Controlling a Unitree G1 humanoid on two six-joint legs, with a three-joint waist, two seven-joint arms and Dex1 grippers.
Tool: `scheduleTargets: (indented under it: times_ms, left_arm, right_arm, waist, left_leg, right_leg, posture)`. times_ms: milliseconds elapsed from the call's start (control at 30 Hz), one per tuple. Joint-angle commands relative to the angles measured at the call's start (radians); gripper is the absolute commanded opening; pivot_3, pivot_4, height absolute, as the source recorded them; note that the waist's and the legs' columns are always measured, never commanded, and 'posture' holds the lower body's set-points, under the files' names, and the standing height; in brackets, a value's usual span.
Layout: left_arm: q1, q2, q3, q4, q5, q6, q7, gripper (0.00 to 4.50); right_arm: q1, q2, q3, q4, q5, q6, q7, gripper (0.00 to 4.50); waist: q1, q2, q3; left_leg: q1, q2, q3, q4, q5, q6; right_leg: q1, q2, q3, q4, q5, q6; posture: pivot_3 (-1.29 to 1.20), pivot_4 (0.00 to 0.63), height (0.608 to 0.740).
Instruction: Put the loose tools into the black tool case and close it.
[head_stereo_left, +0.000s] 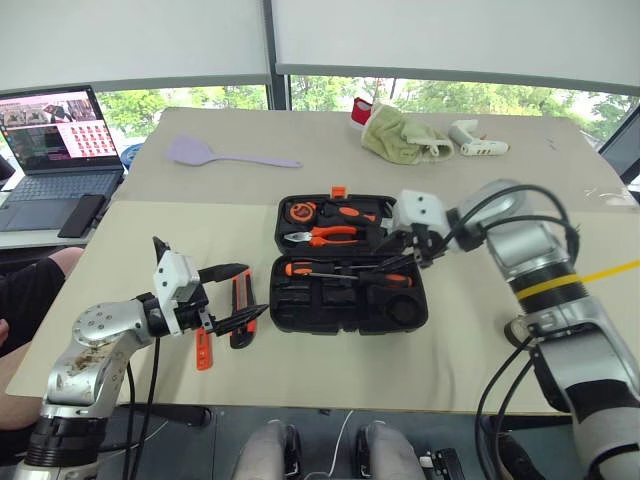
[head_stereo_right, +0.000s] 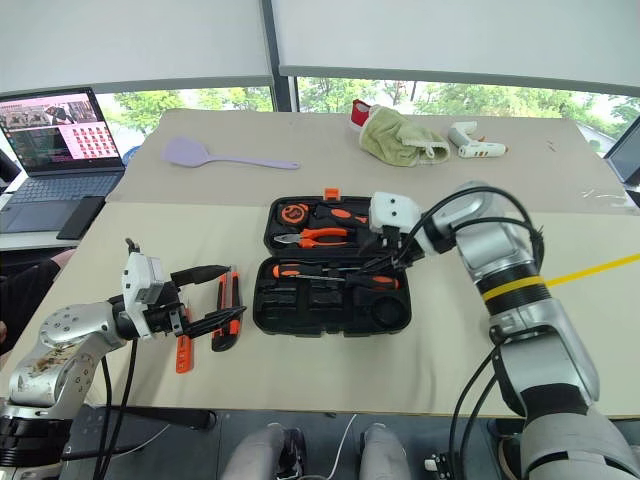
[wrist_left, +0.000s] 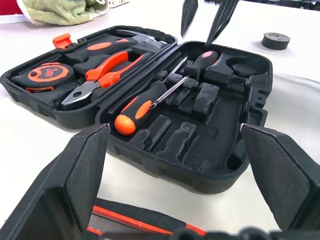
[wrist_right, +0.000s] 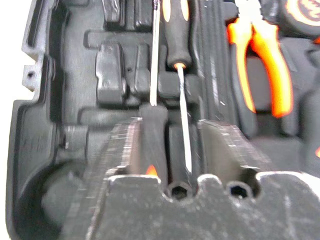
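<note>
Left fingers (head_stereo_left: 228, 292) gape wide above the utility knife (head_stereo_left: 241, 311); right fingers (head_stereo_left: 392, 258), nearly closed, straddle a screwdriver (head_stereo_left: 385, 280) in the open tool case (head_stereo_left: 345, 312).

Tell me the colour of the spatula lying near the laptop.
The spatula is lilac, a pale purple; the left eye view shows it best.

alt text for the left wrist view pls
An open black moulded plastic tool case lies on a pale table; two orange-and-black-handled screwdrivers rest in its near half, orange-handled pliers and a tape measure in the far half. The left gripper frames it, open.
</note>
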Motion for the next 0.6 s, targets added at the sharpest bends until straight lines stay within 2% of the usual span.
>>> scheduleTargets:
  times_ms: [33, 67, 467, 600]
  left_arm:
    - [0.009, 0.006, 0.006, -0.023, 0.004, -0.013, 0.000, 4.50]
    - [0.010, 0.009, 0.005, -0.022, 0.006, -0.011, 0.000, 4.50]
    - [0.017, 0.027, -0.006, -0.019, 0.026, 0.016, 0.006, 4.50]
    - [0.023, 0.019, 0.008, -0.014, 0.030, 0.007, 0.023, 4.50]
  right_arm:
    - [0.005, 0.014, -0.020, 0.027, -0.001, -0.052, -0.042, 0.14]
    - [0.017, 0.021, -0.013, 0.038, -0.007, -0.067, -0.052, 0.03]
    - [0.088, 0.053, 0.056, 0.049, -0.054, -0.098, -0.080, 0.03]
    - [0.084, 0.071, 0.012, 0.018, -0.024, -0.100, -0.118, 0.03]
  waist:
    - [0.000, 0.000, 0.000]
    - [0.002, 0.000, 0.000]
    - [0.001, -0.002, -0.002]
    - [-0.004, -0.003, -0.002]
  left_leg:
    - [0.000, 0.000, 0.000, 0.000, 0.000, 0.000]
    - [0.000, 0.000, 0.000, 0.000, 0.000, 0.000]
    - [0.004, 0.000, 0.000, -0.001, 0.000, 0.000]
    - [0.006, 0.001, 0.000, -0.001, 0.000, 0.000]
  right_leg:
    - [0.000, 0.000, 0.000, 0.000, 0.000, 0.000]
    - [0.000, 0.000, 0.000, 0.000, 0.000, 0.000]
    - [0.004, 0.000, 0.000, 0.000, 0.000, 0.000]
    - [0.005, 0.000, 0.000, 0.000, 0.000, 0.000]
  posture:
    - [0.00, 0.150, 0.740]
    - [0.00, 0.150, 0.740]
    - [0.00, 0.150, 0.740]
    - [0.00, 0.150, 0.740]
